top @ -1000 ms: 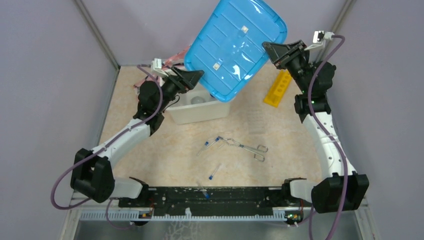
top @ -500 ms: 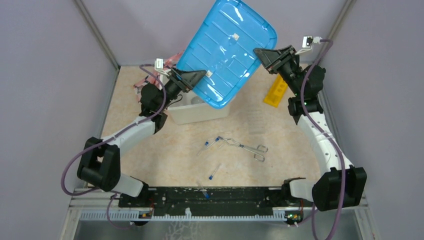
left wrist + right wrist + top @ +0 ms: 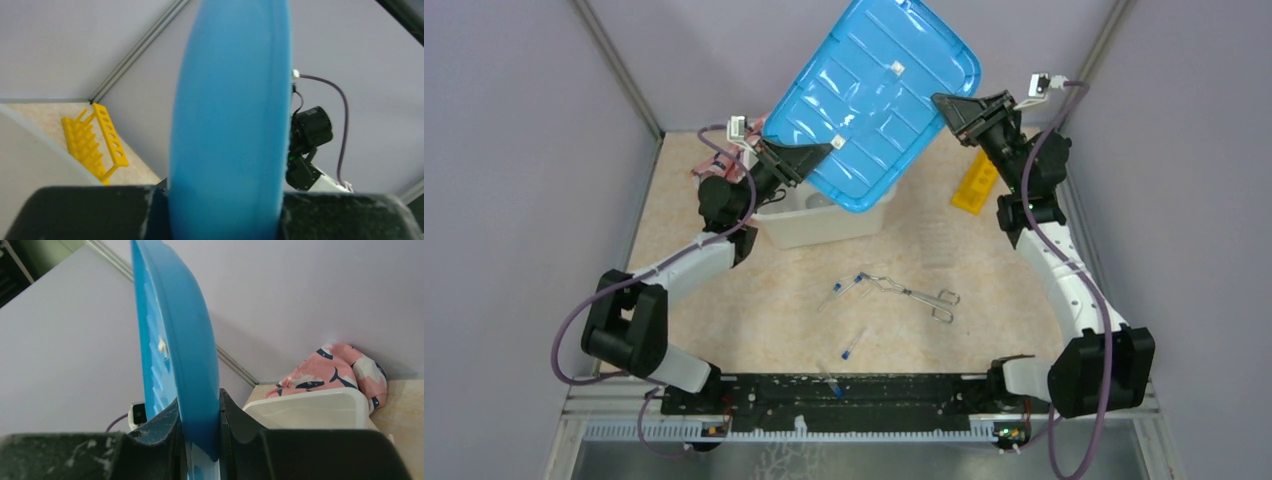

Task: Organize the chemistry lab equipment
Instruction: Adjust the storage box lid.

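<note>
Tongs [image 3: 911,292] lie crosswise mid-frame, well below the blue lid [image 3: 874,90] clamped by left gripper [image 3: 812,157] and right gripper [image 3: 952,108]

We see a beige mottled table [image 3: 754,320]. On it stand a white bin [image 3: 819,225] and, far right, a long yellow rack [image 3: 977,183]. Silver tongs [image 3: 914,294] lie mid-table, a blue-capped tube [image 3: 837,292] near their tips, another tube [image 3: 853,346] nearer us. A pink cloth [image 3: 332,371] sits behind the bin.
</note>
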`<state>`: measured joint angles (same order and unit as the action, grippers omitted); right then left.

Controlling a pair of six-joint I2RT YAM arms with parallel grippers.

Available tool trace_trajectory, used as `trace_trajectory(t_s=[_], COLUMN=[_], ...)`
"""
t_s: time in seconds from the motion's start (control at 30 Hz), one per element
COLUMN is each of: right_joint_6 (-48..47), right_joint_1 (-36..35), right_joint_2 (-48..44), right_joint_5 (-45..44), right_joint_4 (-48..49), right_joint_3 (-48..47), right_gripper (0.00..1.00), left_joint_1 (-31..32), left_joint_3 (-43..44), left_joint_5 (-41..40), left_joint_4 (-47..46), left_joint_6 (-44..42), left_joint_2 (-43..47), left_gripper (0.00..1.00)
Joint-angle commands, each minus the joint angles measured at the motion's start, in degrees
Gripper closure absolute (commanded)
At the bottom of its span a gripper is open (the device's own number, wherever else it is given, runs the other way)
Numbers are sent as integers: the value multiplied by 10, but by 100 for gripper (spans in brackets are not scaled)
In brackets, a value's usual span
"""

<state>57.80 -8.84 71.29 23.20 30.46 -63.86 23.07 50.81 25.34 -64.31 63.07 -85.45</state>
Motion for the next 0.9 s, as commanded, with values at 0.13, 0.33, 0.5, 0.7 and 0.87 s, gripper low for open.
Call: trace_trajectory(t_s=[0.13,0.33,0.5,0.7,0.87], right_joint_6=[-22,-79,-118,-167,-217], right_joint_1=[-7,-7,-7,-7,-12], right_joint_2=[6,3,4,-8,-26], right_joint_5=[-1,-5,-12,-34,-56], right_joint_4=[18,-32,-71,-114,-164], right_joint_3=[8,0,-3,2,4], right_gripper=[100,72,40,35,35], left_joint_1=[-11,-19,-19,-18,-18], left_joint_3=[-16,-21,-14,-14,-5], left_joint_5=[7,-34,-70,-110,-124], left_joint_4=[-71,-88,-87,-49,3], left_joint_6=[-10,-15,-38,-80,-127], left_joint_2=[-8,2,20,47,67], left_gripper=[100,100,100,100,100])
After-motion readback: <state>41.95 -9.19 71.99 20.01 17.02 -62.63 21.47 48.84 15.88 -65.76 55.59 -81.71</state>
